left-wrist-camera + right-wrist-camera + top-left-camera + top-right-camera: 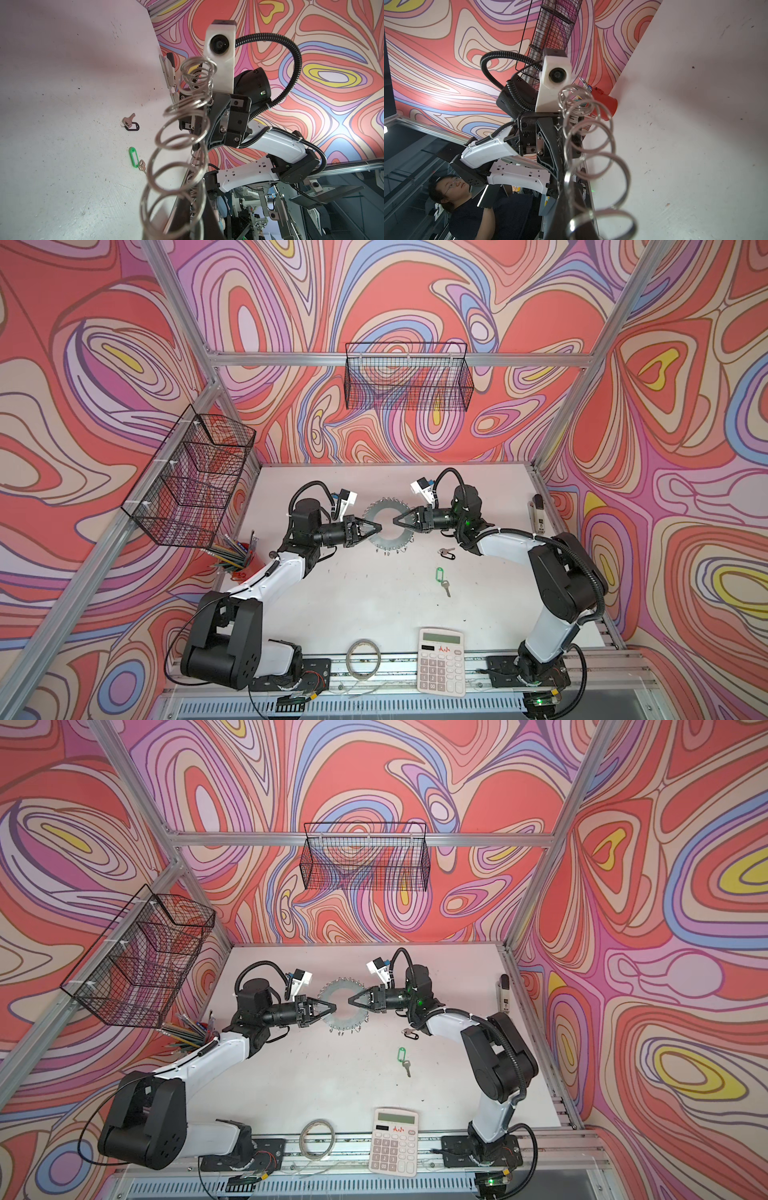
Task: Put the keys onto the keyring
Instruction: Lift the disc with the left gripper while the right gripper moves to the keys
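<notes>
Left jaws and right jaws both clamped on the keyring, gripping its band from opposite sides mid-surface. Black-tag key and green-tag key lie flat on surface near right arm, apart from the keyring.

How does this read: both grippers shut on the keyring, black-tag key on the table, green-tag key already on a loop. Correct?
No. The green-tag key is not on a loop: both top views show it lying on the table. The rest stands: left gripper and right gripper shut on the keyring, black-tag key on the table.
</notes>
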Controlling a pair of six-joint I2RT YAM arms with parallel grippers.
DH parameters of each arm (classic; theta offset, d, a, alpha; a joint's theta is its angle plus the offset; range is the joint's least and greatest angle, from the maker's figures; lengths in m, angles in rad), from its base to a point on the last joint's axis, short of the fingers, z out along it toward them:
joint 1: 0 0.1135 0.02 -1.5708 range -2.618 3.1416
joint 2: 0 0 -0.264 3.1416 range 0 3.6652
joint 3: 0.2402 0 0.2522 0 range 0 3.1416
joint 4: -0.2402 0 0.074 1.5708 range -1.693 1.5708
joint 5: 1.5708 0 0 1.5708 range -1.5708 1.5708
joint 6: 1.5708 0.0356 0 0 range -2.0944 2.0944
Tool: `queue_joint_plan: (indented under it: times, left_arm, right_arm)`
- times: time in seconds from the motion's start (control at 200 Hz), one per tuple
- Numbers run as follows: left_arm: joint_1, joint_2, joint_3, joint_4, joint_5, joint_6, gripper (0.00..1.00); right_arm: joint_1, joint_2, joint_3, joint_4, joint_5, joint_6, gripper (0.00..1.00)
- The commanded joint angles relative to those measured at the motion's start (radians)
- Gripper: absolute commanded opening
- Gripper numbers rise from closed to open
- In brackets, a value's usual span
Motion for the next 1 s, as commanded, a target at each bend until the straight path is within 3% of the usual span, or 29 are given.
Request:
queue_joint_plan:
  times: [0.0,0.06,0.165,0.275,0.461,0.581,0.806,0.997]
  left_arm:
    - [0.000,-0.046,0.008,0.051,0.002,-0.063,0.00]
    - [-0.001,-0.049,0.009,0.060,0.006,-0.074,0.00]
    - [-0.001,-0.066,0.010,0.067,0.007,-0.083,0.00]
    - [-0.001,-0.087,0.029,-0.007,-0.021,-0.048,0.00]
    - [-0.001,-0.098,0.074,-0.102,-0.093,-0.016,0.00]
    - [-0.002,-0.107,0.097,-0.146,-0.158,-0.009,0.00]
    - [-0.006,-0.126,0.140,-0.291,-0.238,0.061,0.00]
    - [-0.007,-0.126,0.139,-0.294,-0.243,0.054,0.00]
  right_arm:
    - [0.005,0.014,0.026,-0.065,-0.011,-0.085,0.01]
    - [0.003,-0.001,0.052,-0.176,0.004,-0.164,0.23]
    - [-0.003,-0.054,0.137,-0.467,0.062,-0.387,0.50]
    - [-0.041,-0.105,0.213,-0.691,0.138,-0.546,0.61]
    - [-0.160,-0.234,0.194,-0.833,0.230,-0.627,0.66]
    - [-0.177,-0.300,0.184,-0.998,0.410,-0.718,0.65]
    - [-0.177,-0.412,0.075,-1.211,0.847,-0.803,0.52]
    - [-0.130,-0.476,-0.092,-1.195,0.996,-0.765,0.45]
